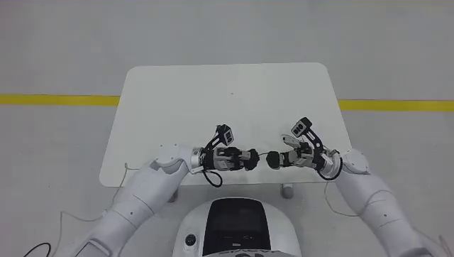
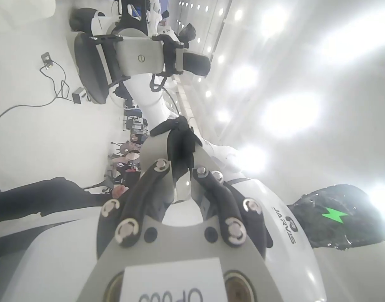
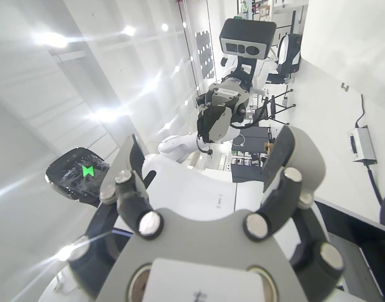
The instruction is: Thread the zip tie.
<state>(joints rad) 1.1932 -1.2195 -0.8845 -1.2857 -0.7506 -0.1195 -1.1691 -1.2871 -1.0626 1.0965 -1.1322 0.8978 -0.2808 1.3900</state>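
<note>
I see my right gripper (image 3: pixel 209 136) grey, its pads (image 3: pixel 279 149) black. Below the jaws the table (image 1: pixel 227 94) is plain white.
</note>
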